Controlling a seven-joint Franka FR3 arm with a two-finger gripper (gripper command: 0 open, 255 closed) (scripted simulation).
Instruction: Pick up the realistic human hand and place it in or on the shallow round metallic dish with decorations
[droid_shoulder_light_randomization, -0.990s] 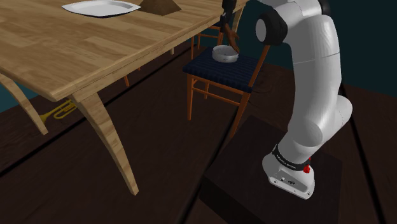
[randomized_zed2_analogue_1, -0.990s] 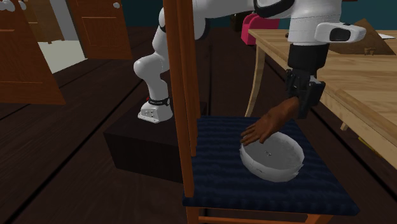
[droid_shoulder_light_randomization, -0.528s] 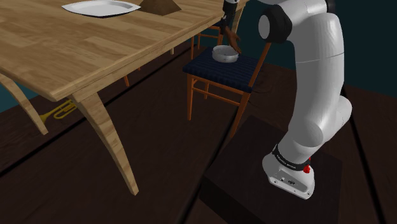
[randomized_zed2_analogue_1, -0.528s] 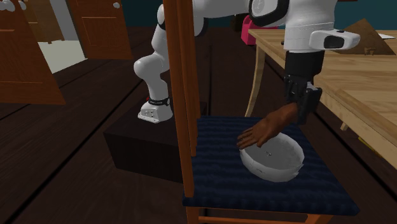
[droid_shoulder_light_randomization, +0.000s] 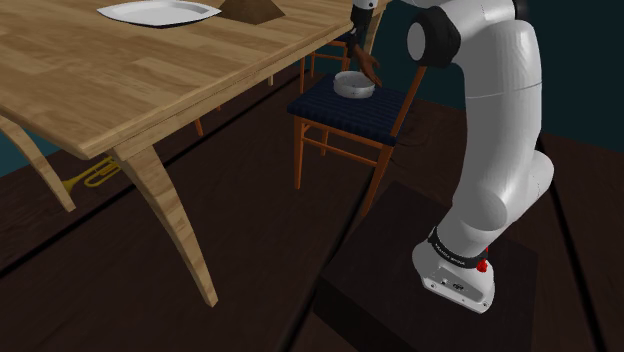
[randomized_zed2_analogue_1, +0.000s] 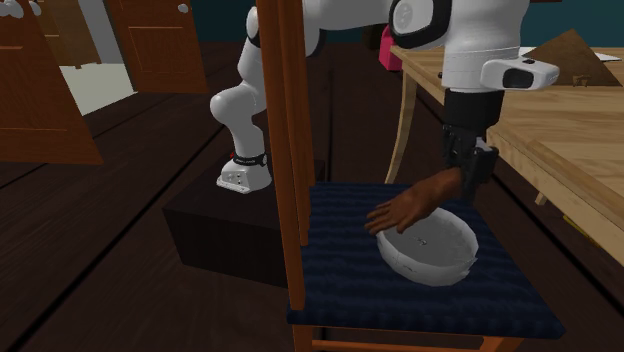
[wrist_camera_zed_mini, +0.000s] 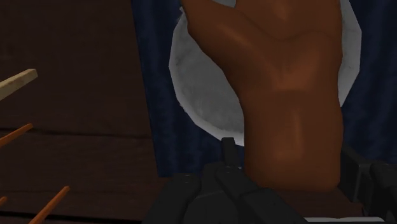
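1. The gripper (randomized_zed2_analogue_1: 470, 176) is closed down to wrist width. Its black fingers (wrist_camera_zed_mini: 359, 172) press both sides of the wrist of the brown hand (randomized_zed2_analogue_1: 410, 205). The hand hangs from them palm down, pointing to 8 o'clock in the second exterior view.
2. The hand reaches past the 10 o'clock rim of the pale grey dish (randomized_zed2_analogue_1: 430, 252); whether it touches the rim I cannot tell.
3. The shallow round dish stands on the dark blue seat cushion (randomized_zed2_analogue_1: 350, 285) of a wooden chair (randomized_zed2_analogue_1: 290, 150). In the wrist view the hand hides much of the dish's inside. The part that shows is plain grey, and any decoration is too faint to make out.
4. In the shoulder view the chair is at 11 o'clock from the stand (droid_shoulder_light_randomization: 390, 250). The table (droid_shoulder_light_randomization: 150, 80) lies at 9 o'clock from the chair and bears a white plate (droid_shoulder_light_randomization: 158, 12) cut off by the picture's edge.
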